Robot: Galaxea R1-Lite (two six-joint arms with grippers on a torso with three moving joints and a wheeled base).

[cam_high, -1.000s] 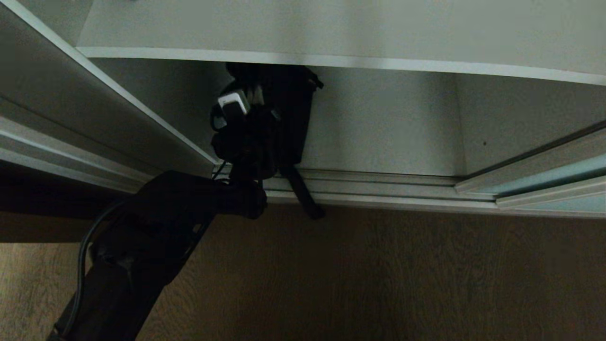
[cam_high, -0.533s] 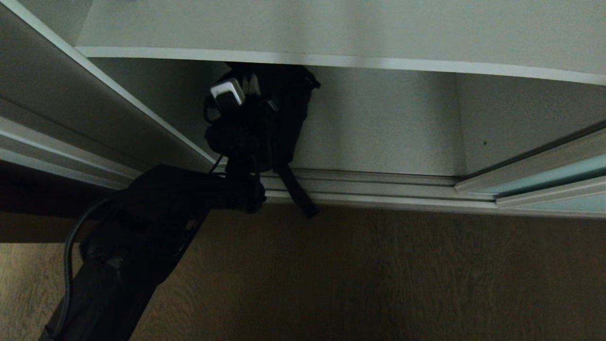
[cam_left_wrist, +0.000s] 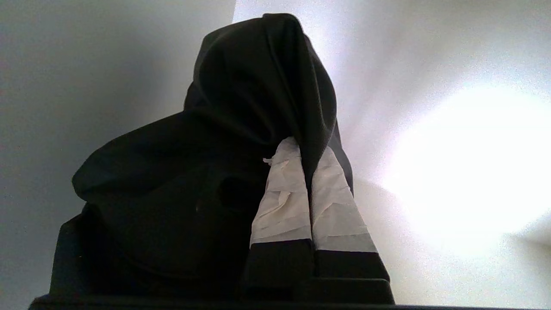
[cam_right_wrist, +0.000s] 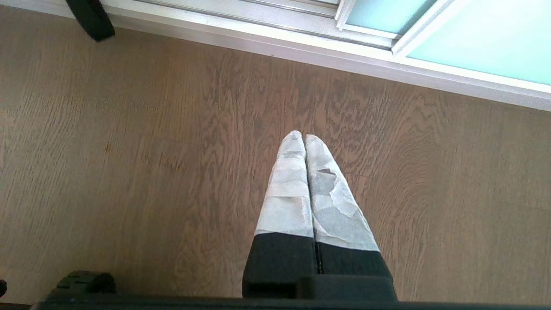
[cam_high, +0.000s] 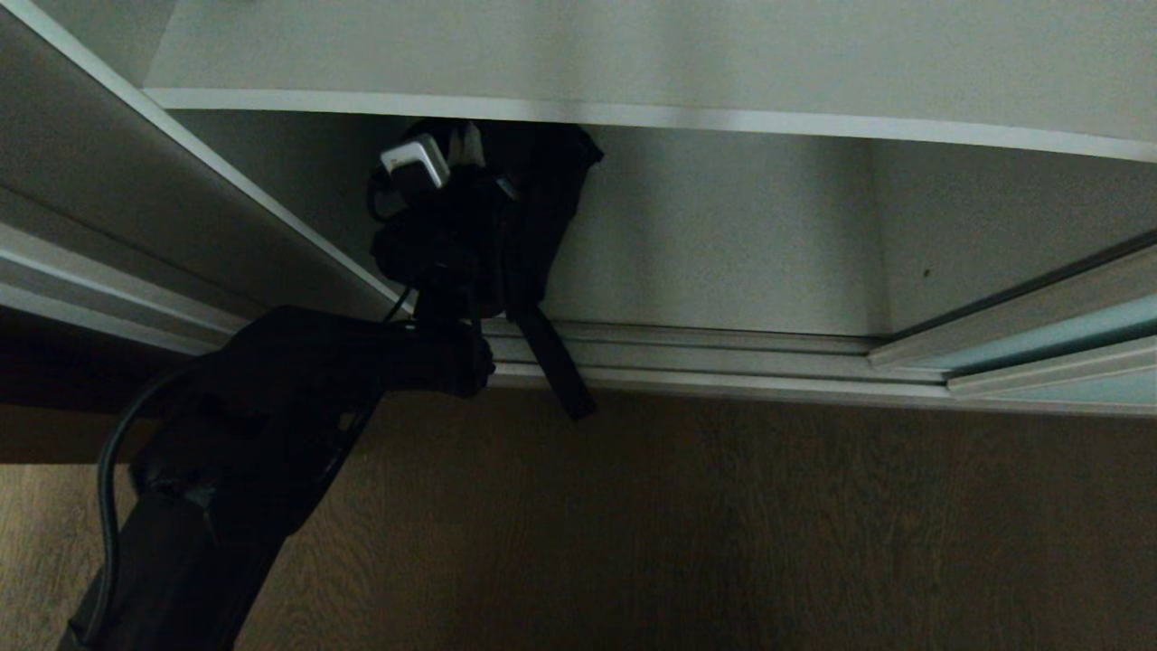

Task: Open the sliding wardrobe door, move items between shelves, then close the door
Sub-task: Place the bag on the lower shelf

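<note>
Black fabric filled most of the left wrist view: the soft black pouch bag (cam_left_wrist: 206, 172) hung draped over the left gripper (cam_left_wrist: 308, 148), whose taped fingers (cam_left_wrist: 284, 198) were pressed together with a fold of the cloth pinched between them. Seen from the head camera, the left gripper (cam_high: 461, 149) was raised just under the front edge of the upper shelf (cam_high: 633, 54), and the black pouch bag (cam_high: 533, 208) hung beside it inside the open wardrobe, against the pale back wall and above the lower board. Its wide black strap (cam_high: 556, 366) dangled below the upper shelf, crossing the ribbed floor track (cam_high: 723, 357) and ending over the wooden floor (cam_high: 723, 524). The left arm (cam_high: 244, 452) reached up toward the shelf from the near left, its cable looping alongside.

The sliding wardrobe door (cam_high: 1058, 334) stood pushed to the right of the opening, far from the bag, its pale blue-green glass showing between thin metal frames. From the right wrist camera the same glass panel (cam_right_wrist: 482, 38) lay beyond the track, with the strap's tip (cam_right_wrist: 90, 19) at the far edge. The right gripper (cam_right_wrist: 304, 137) hung over the wooden floor (cam_right_wrist: 129, 150), well apart from the shelf, its taped fingers (cam_right_wrist: 288, 189) together and holding nothing
</note>
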